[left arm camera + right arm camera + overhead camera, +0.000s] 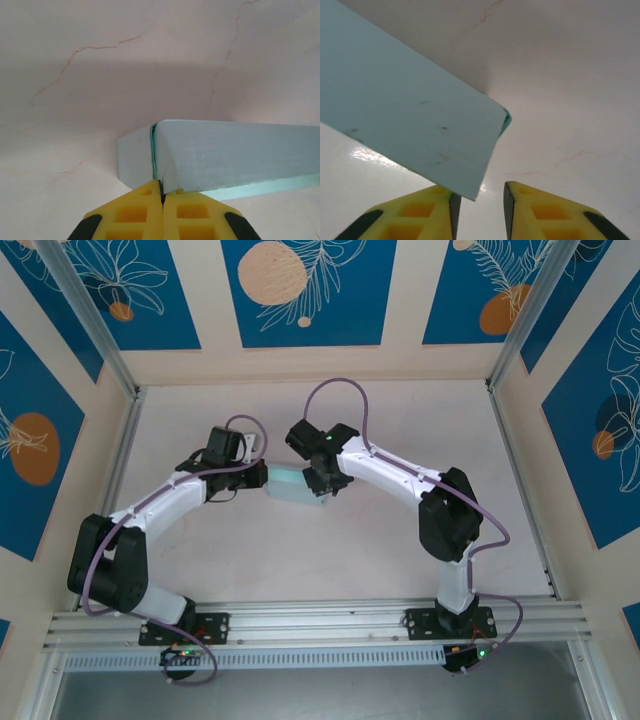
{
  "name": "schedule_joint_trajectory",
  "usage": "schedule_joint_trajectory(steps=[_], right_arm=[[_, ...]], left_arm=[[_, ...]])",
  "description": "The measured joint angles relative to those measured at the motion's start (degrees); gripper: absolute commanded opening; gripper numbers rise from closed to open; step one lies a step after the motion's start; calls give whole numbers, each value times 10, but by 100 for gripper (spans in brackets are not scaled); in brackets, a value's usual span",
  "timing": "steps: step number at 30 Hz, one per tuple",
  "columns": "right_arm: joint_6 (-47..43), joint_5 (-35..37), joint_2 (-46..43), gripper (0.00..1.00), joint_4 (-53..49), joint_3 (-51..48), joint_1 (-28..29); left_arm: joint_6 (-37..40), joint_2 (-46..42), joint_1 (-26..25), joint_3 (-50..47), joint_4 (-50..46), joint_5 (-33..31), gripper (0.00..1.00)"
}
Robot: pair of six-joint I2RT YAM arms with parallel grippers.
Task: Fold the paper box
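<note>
There is one paper box [293, 486] here, and two pincers meet at it from either side over the table [300, 560], a pale, glossy, marble-like top with thin brown veins. The box is thin mint-blue card with a matt face, folded into a long rectangular shape with crisp edges. The left pincer [161, 186] has its ribbed yellow fingers [135, 212] pressed tight together, nipping a thin card seam at the box's near corner, and the box [235, 150] runs away ahead of it and off to its right. The right pincer [482, 192] stands narrowly parted with nothing between its two yellow, black-tipped fingers. The box's [405, 115] flat, faintly scuffed panel hangs just ahead of its left finger, one corner pointing down towards the gap.
</note>
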Motion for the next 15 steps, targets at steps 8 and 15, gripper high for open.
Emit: schedule_joint_trajectory(steps=[8,15], right_arm=[[4,-27,-44,65,-2,31,9],[37,-42,-67,73,19,60,-10]], left_arm=[[0,-1,-1,0,-3,-10,0],[3,-1,-3,0,-5,-14,0]])
